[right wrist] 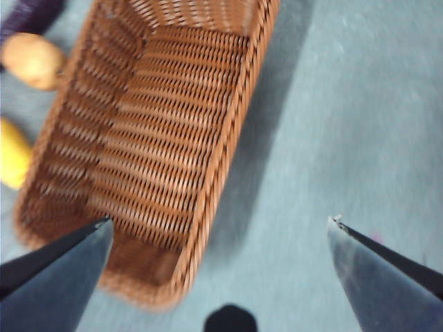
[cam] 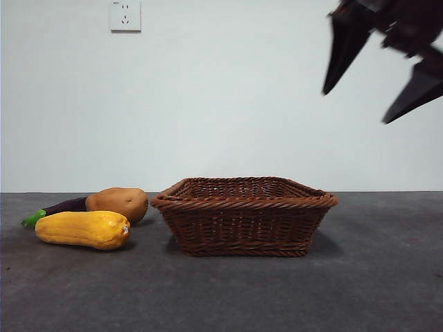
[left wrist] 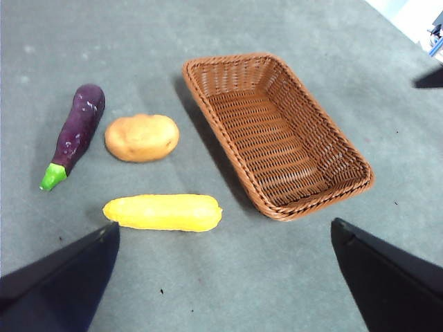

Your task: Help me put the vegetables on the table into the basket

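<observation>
Grey mottled table [cam: 387,277] and a plain white wall with 1 socket [cam: 125,15] frame the scene. We see the basket [left wrist: 277,131] empty, with all 3 vegetables lying on the table beside 1 of its long sides. The left gripper [left wrist: 225,277] hovers high with jaws spread wide, holding nothing; the yellow squash [left wrist: 163,212] lies nearest ahead of it, the potato [left wrist: 142,137] beyond that, and the eggplant [left wrist: 77,133] off to the side of the potato. The right gripper [right wrist: 218,277], likewise spread and empty, hangs above the basket's opposite side, the vegetables far beyond it.

We judge all 3 items light and rigid, with the eggplant's glossy skin probably slippery. The squash's long axis runs roughly crosswise to the left gripper's approach and roughly along the basket's near long side; the eggplant points its green stem end away from the basket. A grasp across each item's narrow middle seems best.
</observation>
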Action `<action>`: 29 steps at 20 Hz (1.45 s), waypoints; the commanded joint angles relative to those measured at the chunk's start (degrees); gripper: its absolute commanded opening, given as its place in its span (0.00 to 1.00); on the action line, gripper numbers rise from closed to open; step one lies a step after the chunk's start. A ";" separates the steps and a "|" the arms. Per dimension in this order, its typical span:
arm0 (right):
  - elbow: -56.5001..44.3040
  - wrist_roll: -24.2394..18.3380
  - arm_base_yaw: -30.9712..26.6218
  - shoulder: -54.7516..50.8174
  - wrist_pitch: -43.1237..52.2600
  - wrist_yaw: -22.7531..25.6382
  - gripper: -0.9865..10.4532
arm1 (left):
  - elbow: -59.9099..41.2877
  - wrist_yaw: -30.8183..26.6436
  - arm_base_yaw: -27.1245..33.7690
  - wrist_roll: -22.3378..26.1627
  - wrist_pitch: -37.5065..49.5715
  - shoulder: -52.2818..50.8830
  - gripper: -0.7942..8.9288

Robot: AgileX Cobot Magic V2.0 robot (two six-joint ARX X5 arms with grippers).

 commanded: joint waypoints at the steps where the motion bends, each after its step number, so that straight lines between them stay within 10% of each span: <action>1: 4.87 0.90 1.46 6.43 0.04 0.44 0.55 | 0.11 -0.02 -0.17 0.42 0.39 0.85 0.73; 15: 13.14 2.29 5.16 28.87 2.01 5.81 0.54 | 0.11 -0.13 -0.17 0.42 0.46 4.59 0.73; 29: 13.14 3.41 6.64 31.74 7.10 3.43 0.07 | 0.11 -0.17 -0.17 0.85 0.31 6.97 0.73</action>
